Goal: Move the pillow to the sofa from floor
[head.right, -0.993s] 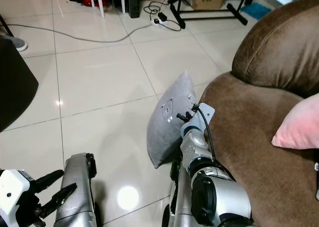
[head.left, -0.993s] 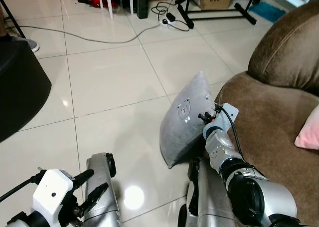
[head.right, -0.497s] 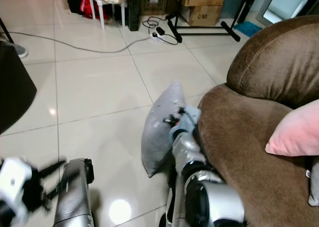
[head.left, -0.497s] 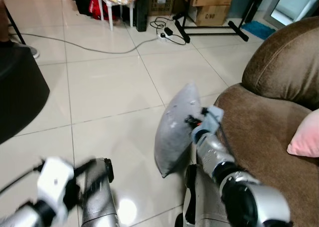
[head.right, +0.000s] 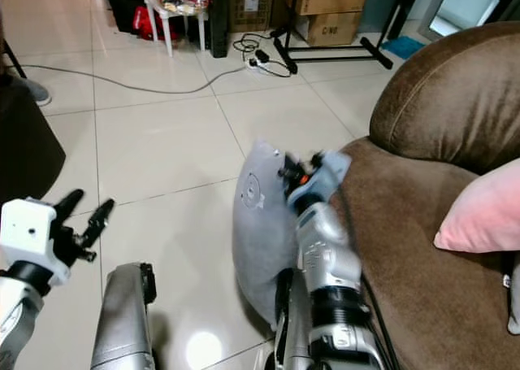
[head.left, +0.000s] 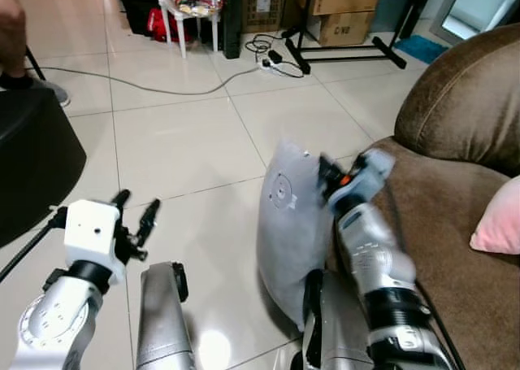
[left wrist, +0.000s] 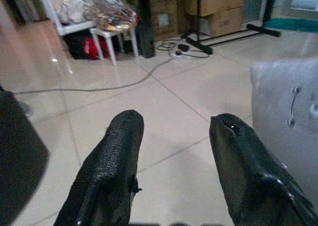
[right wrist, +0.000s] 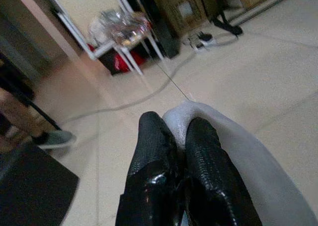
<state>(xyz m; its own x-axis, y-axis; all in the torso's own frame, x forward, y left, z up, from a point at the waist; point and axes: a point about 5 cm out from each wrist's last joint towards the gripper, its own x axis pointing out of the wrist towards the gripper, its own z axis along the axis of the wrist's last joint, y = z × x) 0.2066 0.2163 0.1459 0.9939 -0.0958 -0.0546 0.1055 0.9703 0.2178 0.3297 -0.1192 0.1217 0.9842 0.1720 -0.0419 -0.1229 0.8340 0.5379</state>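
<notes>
beside the sofa's left arm, the grey pillow [head.left: 291, 224] hangs upright, its top edge pinched by the right gripper [right wrist: 175, 136].

the right gripper's two black fingers [right wrist: 155, 151] are pressed together on the pillow's upper rim, with the brown sofa [head.left: 455, 224] just to the right and a pink cushion [head.left: 497, 224] on its seat. at near left, over the tiled floor [head.left: 187, 142], the left gripper [left wrist: 174, 131] hovers with its fingers spread, holding nothing. a white cable [head.left: 154, 85] trails across the far floor.
</notes>
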